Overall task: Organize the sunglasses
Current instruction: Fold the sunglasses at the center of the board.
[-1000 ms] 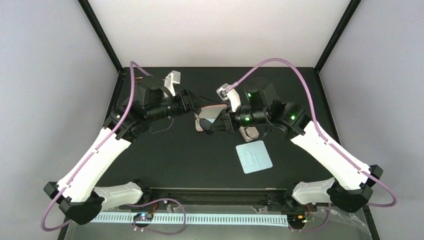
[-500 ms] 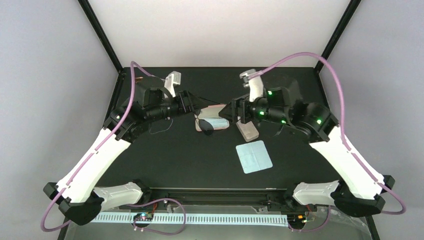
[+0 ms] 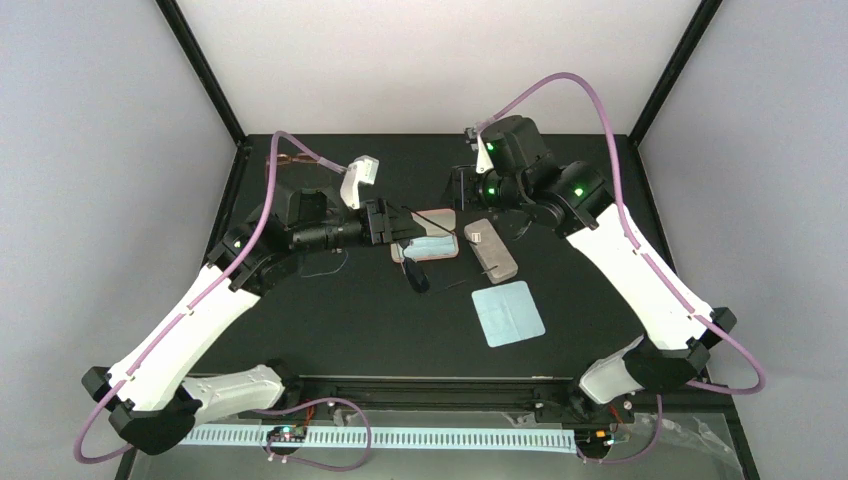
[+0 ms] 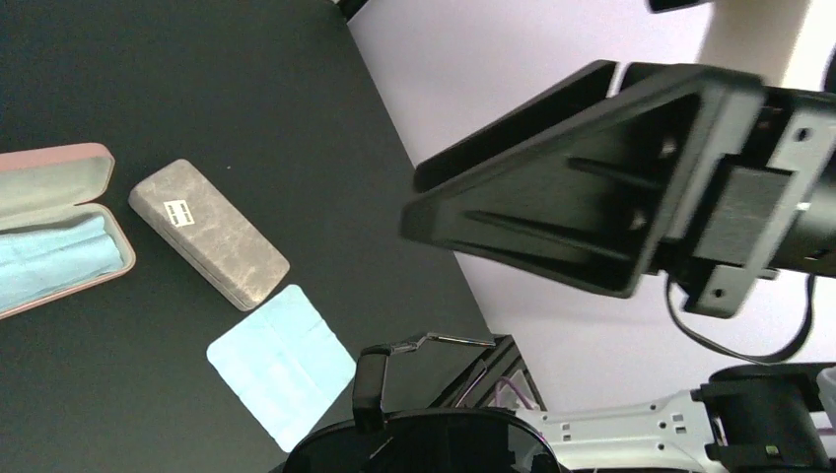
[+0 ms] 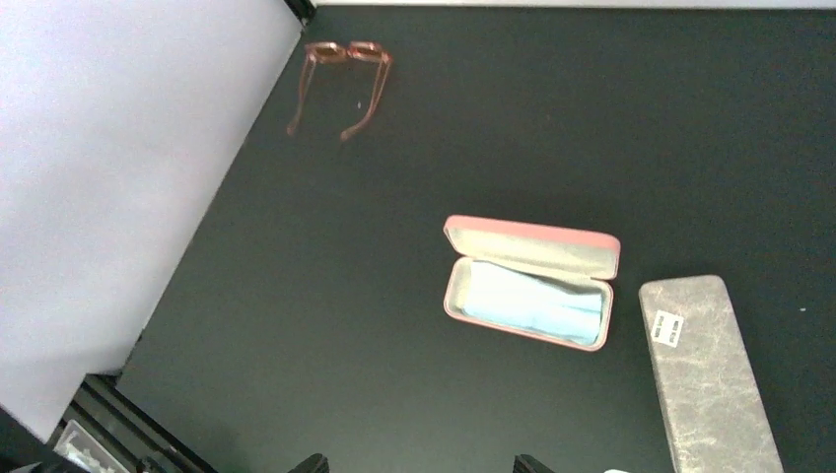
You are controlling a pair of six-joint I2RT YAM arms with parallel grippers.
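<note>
Low in the left wrist view, the sunglasses (image 4: pixel 424 445), cropped, hang gripped in the left claw (image 3: pixel 412 228); right claw (image 5: pixel 419 461) gapes.

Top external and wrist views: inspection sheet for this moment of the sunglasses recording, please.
Surface: matte black table top.
Job's things: black thin-framed sunglasses lifted off the table; pink oblong case open, light blue cloth inside; grey oblong case closed, beside it.
Clutter: light blue square cloth lying flat; pinkish translucent glasses near the far left corner.
Grippers: left pincer holds the sunglasses; right pincer open, empty.
Cables: purple cables arch over both arms, touching nothing on the table.
Surroundings: pale walls, black frame posts.
</note>
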